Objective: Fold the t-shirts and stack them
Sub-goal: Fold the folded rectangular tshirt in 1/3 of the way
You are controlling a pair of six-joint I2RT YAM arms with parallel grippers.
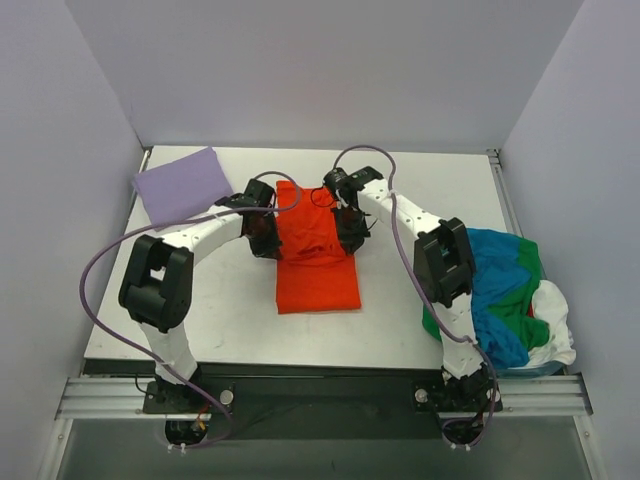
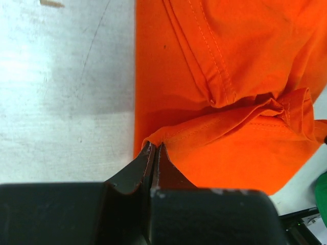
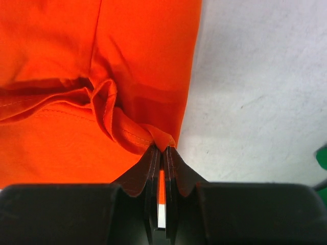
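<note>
An orange-red t-shirt (image 1: 317, 262) lies lengthwise in the middle of the table, its far part lifted and folding toward the near part. My left gripper (image 1: 268, 232) is shut on the shirt's left edge (image 2: 153, 137). My right gripper (image 1: 350, 228) is shut on the right edge (image 3: 164, 140). Both pinch a thin fold of orange cloth (image 2: 230, 76) at their fingertips, with the cloth (image 3: 92, 61) stretched between them. A folded lavender t-shirt (image 1: 183, 185) lies flat at the table's far left corner. Green (image 1: 510, 290), blue (image 1: 495, 262) and white (image 1: 553, 320) t-shirts lie in a heap at the right edge.
The white table (image 1: 420, 300) has bare surface to either side of the orange shirt. Grey walls close in the back and sides. A metal rail (image 1: 320, 395) runs along the near edge by the arm bases.
</note>
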